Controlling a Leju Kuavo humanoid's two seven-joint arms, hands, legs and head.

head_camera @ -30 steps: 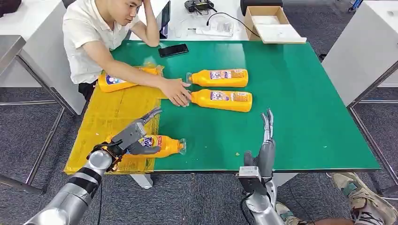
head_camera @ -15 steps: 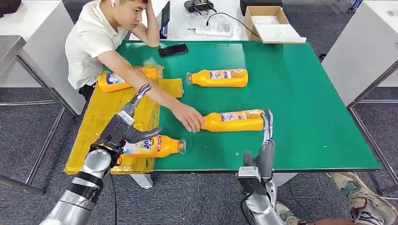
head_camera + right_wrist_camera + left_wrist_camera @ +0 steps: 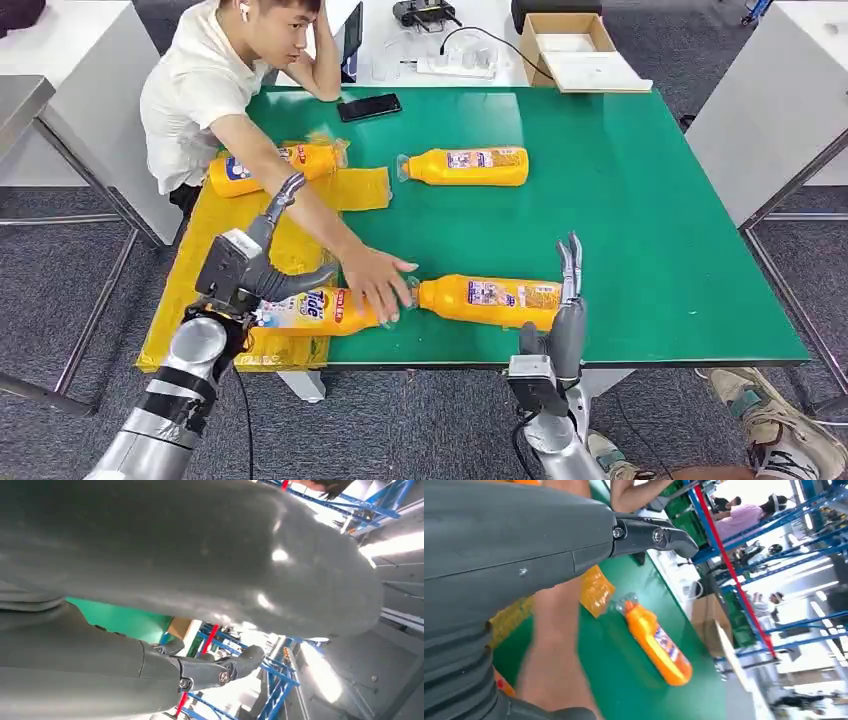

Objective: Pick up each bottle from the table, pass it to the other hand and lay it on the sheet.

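The left hand point(image 3: 258, 262) hovers above the yellow sheet point(image 3: 235, 255) at the table's left edge, fingers apart and holding nothing, one dark finger pointing up the table and the thumb reaching toward the bottle on the sheet's near corner point(image 3: 318, 309), which lies on its side just below it with its cap over the green table point(image 3: 650, 200). A person's hand point(image 3: 375, 280) rests across that cap and touches the neck of the near bottle point(image 3: 490, 300), which lies on the green surface close to the front edge. The right hand point(image 3: 567, 300) stands upright at that bottle's far end, fingers straight and extended (the bottle's base sits just beside or against them; contact cannot be judged), and it grasps nothing. A second bottle on the sheet point(image 3: 270, 165) lies at its far end, partly behind the person's arm. The far bottle point(image 3: 465, 166) lies alone on the green mid-table, well apart from both hands; the left wrist view shows it point(image 3: 656, 645) past the blurred forearm.
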